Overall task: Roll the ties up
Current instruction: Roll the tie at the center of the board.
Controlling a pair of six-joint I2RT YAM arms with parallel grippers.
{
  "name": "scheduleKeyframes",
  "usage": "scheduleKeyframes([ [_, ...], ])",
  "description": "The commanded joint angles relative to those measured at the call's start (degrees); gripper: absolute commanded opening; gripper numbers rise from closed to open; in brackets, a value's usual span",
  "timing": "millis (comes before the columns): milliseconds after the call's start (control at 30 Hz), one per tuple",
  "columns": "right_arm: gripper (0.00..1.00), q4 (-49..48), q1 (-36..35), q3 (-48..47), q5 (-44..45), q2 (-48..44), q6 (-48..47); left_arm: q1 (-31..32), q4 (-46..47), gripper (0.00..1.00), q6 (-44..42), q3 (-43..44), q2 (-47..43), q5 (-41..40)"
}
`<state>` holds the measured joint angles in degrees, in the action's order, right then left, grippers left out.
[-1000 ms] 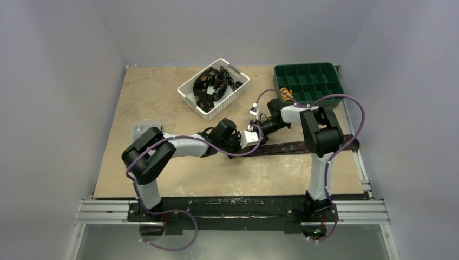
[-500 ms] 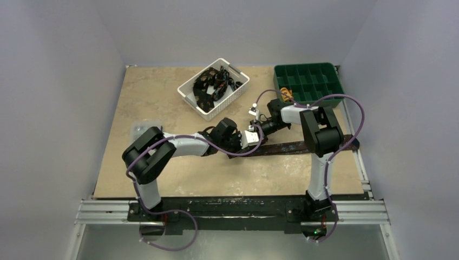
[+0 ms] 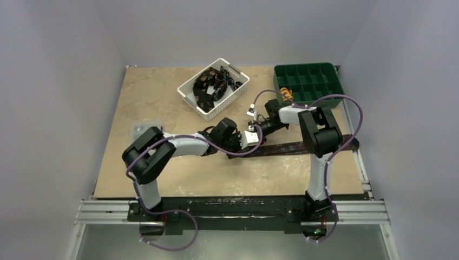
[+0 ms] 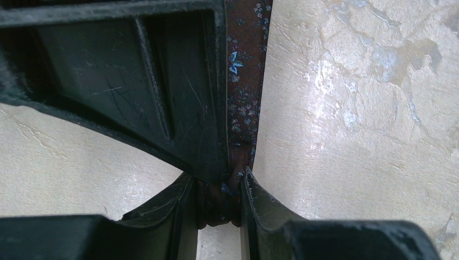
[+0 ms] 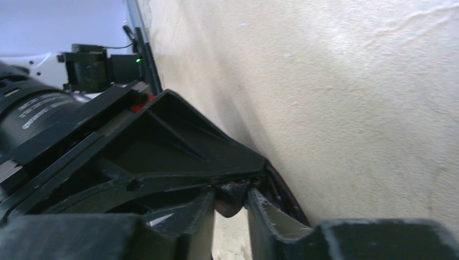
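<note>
Tie [image 4: 244, 81] — narrow, dark, blue-flecked fabric — on mottled tabletop [image 4: 352, 108]

Dark brown tie [image 3: 287, 147] w/ blue flecks, flat, stretched L-R, left end bunched.

Obstacles: white basket [image 3: 214, 89], far centre; green divided tray [image 3: 308, 81], far right; tie [image 3: 295, 147] lying flat along the right; left gripper [image 4: 219, 184] and right gripper [image 5: 230, 195] crowded together mid-table, seemingly touching. Open passage: table [image 3: 157, 103], left half and near strip.
</note>
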<state>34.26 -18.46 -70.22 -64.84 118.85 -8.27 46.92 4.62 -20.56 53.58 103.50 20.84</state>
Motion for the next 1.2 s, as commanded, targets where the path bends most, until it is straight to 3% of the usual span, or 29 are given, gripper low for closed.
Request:
scheduleKeyframes([
  [0, 0.19, -2.9, -2.4, 1.5, -1.4, -2.4, 5.3, 0.1, -4.5, 0.13, -0.4, 0.0, 2.7, -1.7],
  [100, 0.00, -1.7, -2.4, 1.4, 1.1, -0.9, 4.2, 0.1, -4.5, 0.13, -0.2, 0.0, 2.8, -1.9],
  [167, 0.00, -1.3, -2.4, 1.5, 3.6, -0.6, 3.6, 0.2, -4.5, 0.18, -0.1, 0.0, 2.5, -1.9],
  [333, 0.00, 0.9, -1.7, 1.1, 8.1, -0.4, 0.5, 0.0, -2.9, 0.45, 1.8, -1.7, -0.1, -1.4],
  [500, 0.00, -0.5, -1.7, 1.4, 11.0, 0.3, -0.1, -0.1, 3.6, 0.57, 4.4, -3.5, -1.3, 1.2],
  [833, 0.00, -2.3, 0.3, 4.2, 13.4, -0.4, -4.0, -1.6, 27.2, 0.58, 11.6, -12.9, -0.8, 6.4],
  [1033, 0.00, -3.2, 0.4, 5.7, 14.8, -1.0, -5.0, -1.9, 30.3, 0.51, 12.4, -13.6, 1.5, 5.9],
  [1167, 0.00, -3.6, 0.5, 5.8, 15.4, -1.4, -5.3, -1.7, 28.0, 0.39, 9.7, -13.1, 2.1, 3.9],
])
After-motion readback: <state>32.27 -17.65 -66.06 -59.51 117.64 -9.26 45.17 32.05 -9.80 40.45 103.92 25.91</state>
